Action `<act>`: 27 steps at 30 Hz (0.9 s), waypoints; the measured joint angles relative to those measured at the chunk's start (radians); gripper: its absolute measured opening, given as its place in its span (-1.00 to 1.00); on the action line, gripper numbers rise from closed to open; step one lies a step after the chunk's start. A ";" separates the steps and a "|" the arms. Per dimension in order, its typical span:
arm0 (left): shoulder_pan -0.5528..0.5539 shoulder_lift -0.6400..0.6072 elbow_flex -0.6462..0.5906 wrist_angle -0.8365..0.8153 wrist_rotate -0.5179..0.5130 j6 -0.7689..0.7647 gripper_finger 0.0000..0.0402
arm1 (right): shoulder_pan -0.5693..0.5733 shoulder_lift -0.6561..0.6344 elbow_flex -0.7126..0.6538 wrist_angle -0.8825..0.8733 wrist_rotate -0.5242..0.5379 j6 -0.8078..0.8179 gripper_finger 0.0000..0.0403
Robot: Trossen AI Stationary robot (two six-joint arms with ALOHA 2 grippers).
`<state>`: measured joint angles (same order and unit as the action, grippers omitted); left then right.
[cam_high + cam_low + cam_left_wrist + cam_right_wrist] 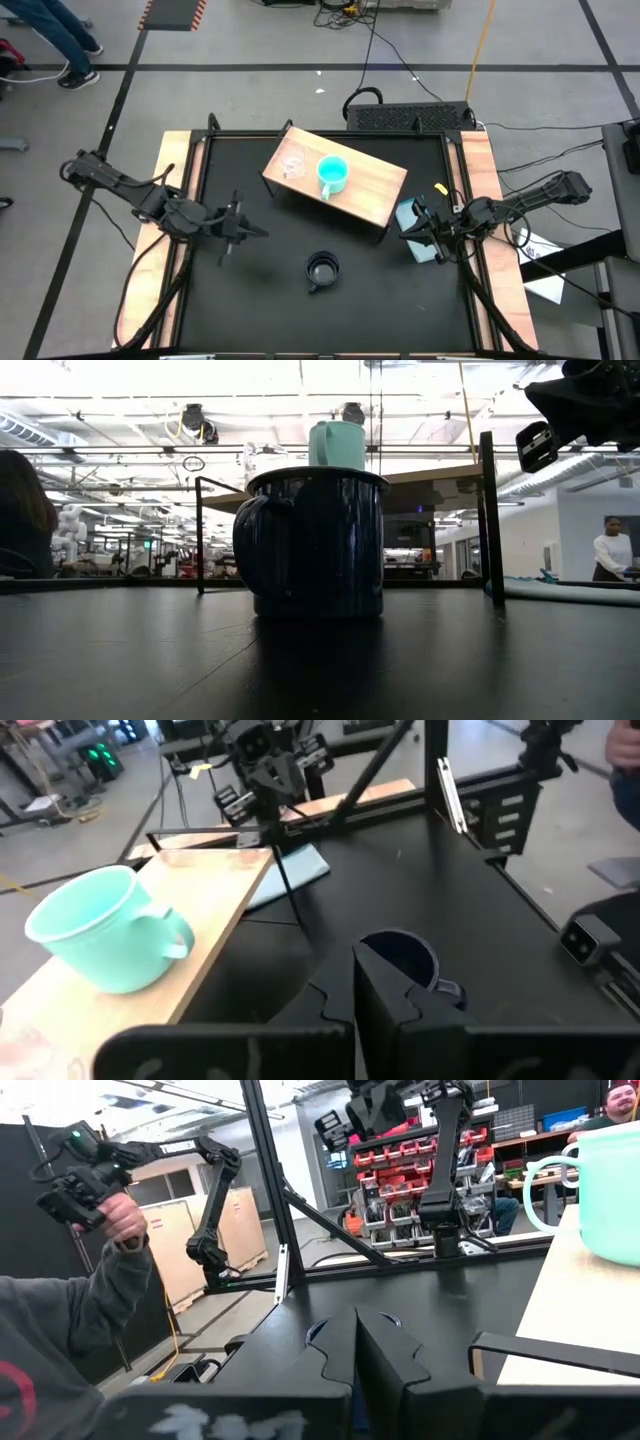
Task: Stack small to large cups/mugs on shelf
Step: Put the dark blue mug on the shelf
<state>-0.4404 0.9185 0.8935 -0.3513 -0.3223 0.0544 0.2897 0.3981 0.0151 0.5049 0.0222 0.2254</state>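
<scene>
Clear cup [292, 165], turquoise mug [332, 174] on shelf [375, 192]; black mug [322, 270] on tabletop.

Overhead view straight down, table-level view close behind black mug [315, 545], wrist views sharing it

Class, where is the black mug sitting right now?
In the high view the black mug stands on the bare black tabletop, near its front centre, below the wooden shelf that holds the turquoise mug, between the two arms.
</scene>
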 joint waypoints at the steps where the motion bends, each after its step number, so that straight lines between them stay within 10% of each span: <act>1: 0.006 -0.017 -0.027 0.022 0.003 0.001 -1.00 | 0.000 0.000 0.000 0.000 0.000 -0.001 -1.00; 8: 0.046 -0.098 -0.205 0.186 0.132 0.196 -1.00 | 0.000 0.000 0.000 0.000 0.000 -0.001 -1.00; 27: 0.199 -0.290 -0.515 0.456 0.271 0.139 -1.00 | 0.000 0.000 0.000 -0.009 0.000 -0.001 -1.00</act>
<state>-0.2410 0.6287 0.3785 0.1050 -0.0509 0.1933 0.2897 0.3977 0.0150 0.4957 0.0223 0.2241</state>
